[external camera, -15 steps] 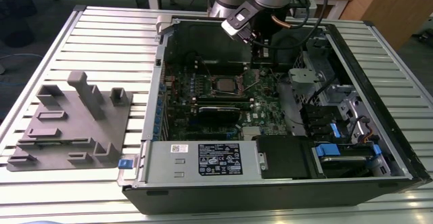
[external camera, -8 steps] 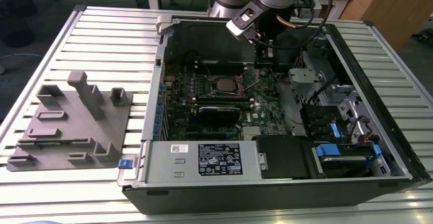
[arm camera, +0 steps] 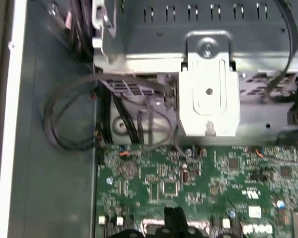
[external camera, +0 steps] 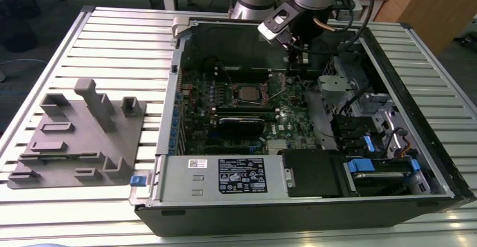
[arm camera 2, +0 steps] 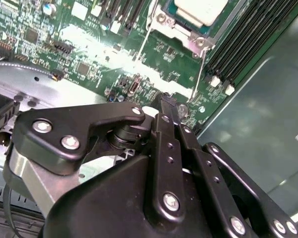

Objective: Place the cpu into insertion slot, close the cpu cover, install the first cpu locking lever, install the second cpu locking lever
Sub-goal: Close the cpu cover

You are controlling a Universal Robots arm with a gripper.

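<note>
The cpu lies in the insertion slot on the green board, its silvery top showing in the second wrist view. The silver cpu cover lies as a frame around the chip and hides most of the slot. Two thin wire locking levers run out from the frame over the board. My gripper is shut with nothing between its fingers. It hovers low over the board, a short way from the socket and close to the end of one lever. In the exterior view the gripper is on the socket's right.
The open black computer case walls the board in. A silver drive bracket and loose black cables sit close to the gripper. Memory slots run beside the socket. A grey fixture block stands on the slatted table at the exterior view's left.
</note>
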